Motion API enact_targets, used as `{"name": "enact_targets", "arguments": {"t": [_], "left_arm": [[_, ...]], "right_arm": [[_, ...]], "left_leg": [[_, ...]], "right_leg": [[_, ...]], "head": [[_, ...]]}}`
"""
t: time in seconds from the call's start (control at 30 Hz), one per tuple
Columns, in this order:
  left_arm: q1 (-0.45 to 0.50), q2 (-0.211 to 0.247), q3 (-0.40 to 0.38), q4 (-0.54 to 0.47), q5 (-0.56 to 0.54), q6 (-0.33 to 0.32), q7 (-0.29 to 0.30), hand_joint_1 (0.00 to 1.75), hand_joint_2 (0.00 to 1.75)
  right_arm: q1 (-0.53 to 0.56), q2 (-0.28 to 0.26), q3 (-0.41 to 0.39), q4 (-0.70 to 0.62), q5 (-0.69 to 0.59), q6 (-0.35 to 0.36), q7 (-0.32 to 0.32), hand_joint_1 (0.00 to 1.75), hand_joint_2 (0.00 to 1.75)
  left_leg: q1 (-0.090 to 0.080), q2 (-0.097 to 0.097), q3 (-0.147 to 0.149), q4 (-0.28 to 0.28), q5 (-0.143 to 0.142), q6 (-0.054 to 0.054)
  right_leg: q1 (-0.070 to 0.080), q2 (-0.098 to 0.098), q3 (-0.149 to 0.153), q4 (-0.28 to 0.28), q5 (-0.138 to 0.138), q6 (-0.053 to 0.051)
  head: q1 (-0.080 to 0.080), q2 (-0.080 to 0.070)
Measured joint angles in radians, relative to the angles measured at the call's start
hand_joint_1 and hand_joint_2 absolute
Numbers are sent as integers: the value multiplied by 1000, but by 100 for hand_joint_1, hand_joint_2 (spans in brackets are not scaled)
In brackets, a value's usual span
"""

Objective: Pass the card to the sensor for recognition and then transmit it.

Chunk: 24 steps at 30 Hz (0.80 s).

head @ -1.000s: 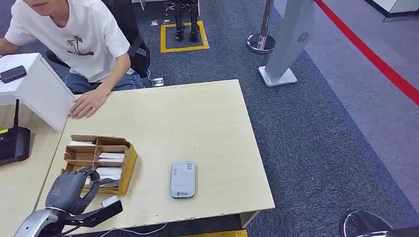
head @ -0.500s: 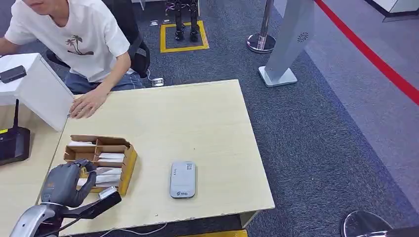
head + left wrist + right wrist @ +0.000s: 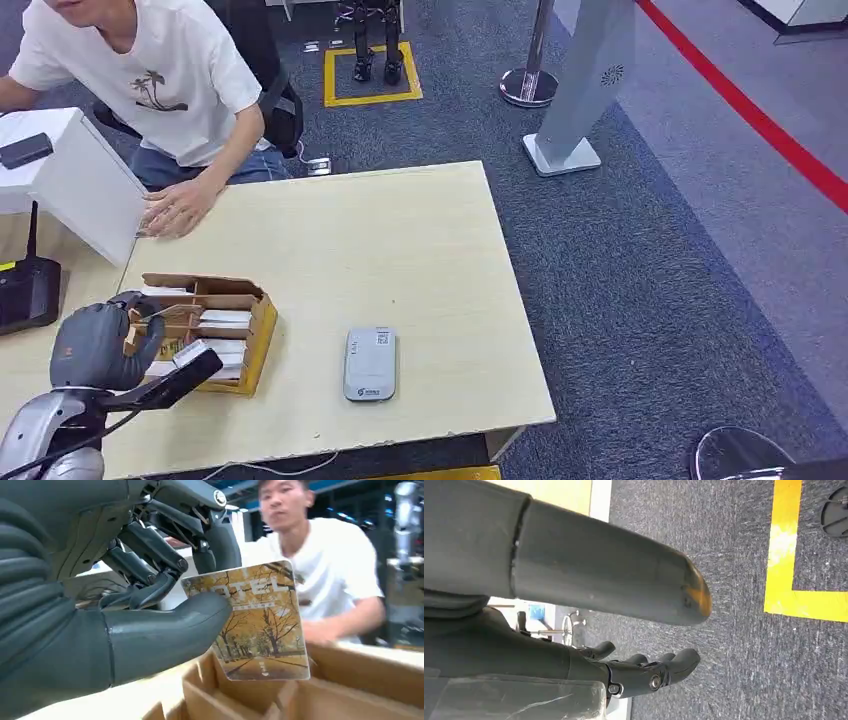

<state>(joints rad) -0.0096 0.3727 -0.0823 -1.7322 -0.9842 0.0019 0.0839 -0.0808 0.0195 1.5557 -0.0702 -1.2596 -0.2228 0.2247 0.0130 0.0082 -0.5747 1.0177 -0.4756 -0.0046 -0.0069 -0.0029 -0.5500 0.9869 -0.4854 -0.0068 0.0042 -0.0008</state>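
Observation:
My left hand point(image 3: 100, 345) hangs over the near left part of the cardboard card box point(image 3: 255, 335). In the left wrist view the left hand point(image 3: 115, 635) pinches a hotel card point(image 3: 262, 630) with an autumn-tree picture between thumb and fingers, just above the box compartments point(image 3: 350, 680). More white cards point(image 3: 226, 318) lie in the box. The grey card sensor point(image 3: 370, 363) lies flat on the wooden table point(image 3: 400, 250), to the right of the box. My right hand point(image 3: 644, 672) hangs beside the body above the carpet, fingers loosely apart, holding nothing.
A person in a white T-shirt point(image 3: 150, 80) sits at the table's far left corner, one hand point(image 3: 178, 208) resting on the tabletop beside a white box point(image 3: 85, 185). A black device point(image 3: 25, 290) stands on the adjoining table at left. A stanchion base point(image 3: 528, 87) stands beyond.
My left hand has moved from the box's near left compartments up and leftward over the box's left side, carrying the card. The person's hand shifted slightly.

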Motion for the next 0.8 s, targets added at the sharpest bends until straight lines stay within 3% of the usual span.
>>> {"name": "enact_targets", "arguments": {"t": [0.3, 0.63, 0.8], "left_arm": [[-192, -15, 132, 197, -47, 11, 19, 175, 175], [-434, -20, 138, 476, -169, 22, 58, 175, 175], [-503, -33, 137, 571, -188, 28, 58, 175, 175]], "right_arm": [[-5, -5, 0, 0, 56, 18, 5, 0, 175], [-11, -14, 0, -1, 99, 32, 6, 0, 175], [-13, -16, 0, -2, 101, 32, 6, 0, 175]], "left_leg": [[0, -1, 0, 0, 1, -1], [0, 0, 0, 0, 1, -1], [0, 0, 0, 0, 1, -1]], "right_leg": [[0, 0, 0, 0, 0, 0], [0, 0, 0, 0, 1, 0], [0, 0, 0, 0, 1, -1]], "head": [[0, 0], [0, 0], [0, 0]]}}
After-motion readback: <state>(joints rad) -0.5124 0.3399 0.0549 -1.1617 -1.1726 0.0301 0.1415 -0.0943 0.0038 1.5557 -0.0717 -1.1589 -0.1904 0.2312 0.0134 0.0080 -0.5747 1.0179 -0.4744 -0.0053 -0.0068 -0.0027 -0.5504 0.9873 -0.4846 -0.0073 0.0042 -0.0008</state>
